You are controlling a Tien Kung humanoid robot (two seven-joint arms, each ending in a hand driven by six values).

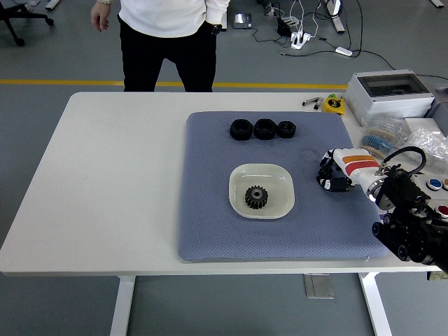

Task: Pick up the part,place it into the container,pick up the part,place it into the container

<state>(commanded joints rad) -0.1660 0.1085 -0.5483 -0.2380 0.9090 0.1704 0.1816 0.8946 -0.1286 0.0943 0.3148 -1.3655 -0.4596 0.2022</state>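
Observation:
A black gear [256, 197] lies in the white dish [239, 176] at the middle of the blue-grey mat [210, 224]. Three black ring-shaped parts [264, 129] stand in a row at the mat's far edge. My right hand [327, 176], white-backed with black fingers, rests low over the mat to the right of the dish, about a hand's width from its rim. Its fingers are loosely bent around a small black gear. My left arm does not show.
A person in a white top stands behind the table's far side, hands away from it. A grey box [389, 93], plastic bags [392, 133], a yellow tape measure [334, 105] and coloured buttons [435, 185] crowd the table's right end.

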